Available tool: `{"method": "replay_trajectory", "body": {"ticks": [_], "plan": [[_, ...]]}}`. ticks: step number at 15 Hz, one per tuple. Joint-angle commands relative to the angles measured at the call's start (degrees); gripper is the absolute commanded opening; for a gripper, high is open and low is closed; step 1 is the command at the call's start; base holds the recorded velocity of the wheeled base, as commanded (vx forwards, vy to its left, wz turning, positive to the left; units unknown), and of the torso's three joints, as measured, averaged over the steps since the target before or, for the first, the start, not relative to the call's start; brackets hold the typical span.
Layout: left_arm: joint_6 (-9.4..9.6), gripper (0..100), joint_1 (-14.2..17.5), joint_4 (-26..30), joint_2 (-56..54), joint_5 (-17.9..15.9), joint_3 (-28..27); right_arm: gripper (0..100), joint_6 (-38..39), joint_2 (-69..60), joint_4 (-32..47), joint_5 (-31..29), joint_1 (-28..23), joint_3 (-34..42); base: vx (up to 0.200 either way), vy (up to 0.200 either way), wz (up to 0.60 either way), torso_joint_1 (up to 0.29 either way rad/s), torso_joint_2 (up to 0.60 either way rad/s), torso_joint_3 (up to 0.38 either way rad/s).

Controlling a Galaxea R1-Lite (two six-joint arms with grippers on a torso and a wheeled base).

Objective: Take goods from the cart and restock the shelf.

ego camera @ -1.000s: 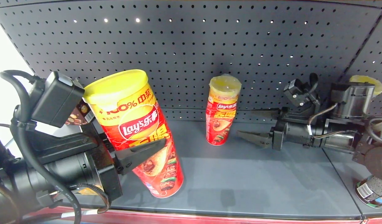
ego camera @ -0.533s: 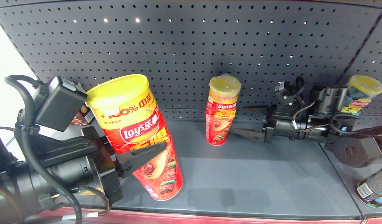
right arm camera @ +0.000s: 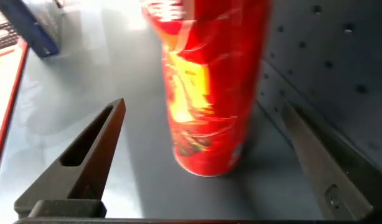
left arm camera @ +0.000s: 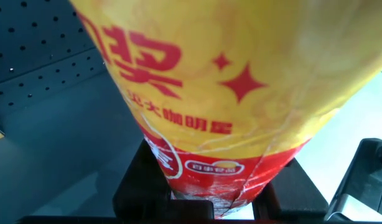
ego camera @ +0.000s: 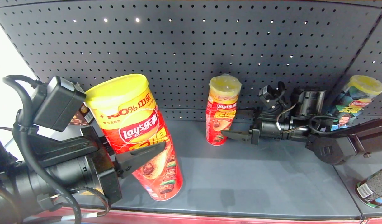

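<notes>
While L gripper clamps big can tilted nr shelf front edge | could topple off on release | R gripper open either side of small can, cld knock it over

The near chip can, red with a yellow top and lid, leans to the left at the front of the grey shelf. A 2nd chip can, in the same colours, stands upright at the shelf's back. A 3rd, dark-labelled chip can stands far right.
</notes>
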Motion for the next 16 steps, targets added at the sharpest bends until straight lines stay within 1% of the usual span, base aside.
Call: {"method": "replay_trajectory", "body": {"ticks": [1, 4, 9, 11, 14, 16], "plan": [[-0.01, 0, 0.01, 0.0, -0.15, 0.05, 0.11, 100, -0.03, -0.82, -0.05, -0.03, 0.74, 1.3, 0.0, 0.0, 0.0, 0.0, 0.0, 0.0], [-0.01, 0, 0.01, 0.0, -0.15, 0.05, 0.38, 100, -0.21, -3.46, -0.14, -0.12, 2.41, 5.79, 0.0, 0.0, 0.0, 0.0, 0.0, 0.0], [-0.01, 0, 0.01, -0.09, -0.77, 0.05, 2.48, 100, -0.21, -5.83, -0.14, -0.3, 3.2, 8.34, 0.0, 0.0, 0.0, 0.0, 0.0, 0.0], [-0.01, 0, 0.01, -0.09, -1.12, 0.05, 2.48, 100, -0.21, -5.39, -0.14, -0.65, 2.68, 7.98, 0.0, 0.0, 0.0, 0.0, 0.0, 0.0], [-0.01, 0, 0.01, 0.0, -1.12, 0.05, 2.48, 100, -0.03, -1.35, -0.23, -2.67, 1.88, 3.24, 0.0, 0.0, 0.0, 0.0, 0.0, 0.0], [-0.01, 0, 0.01, 0.0, -1.12, 0.05, 2.48, 100, 0.05, 0.5, -0.23, -2.93, 1.88, 0.43, 0.0, 0.0, 0.0, 0.0, 0.0, 0.0]]}}
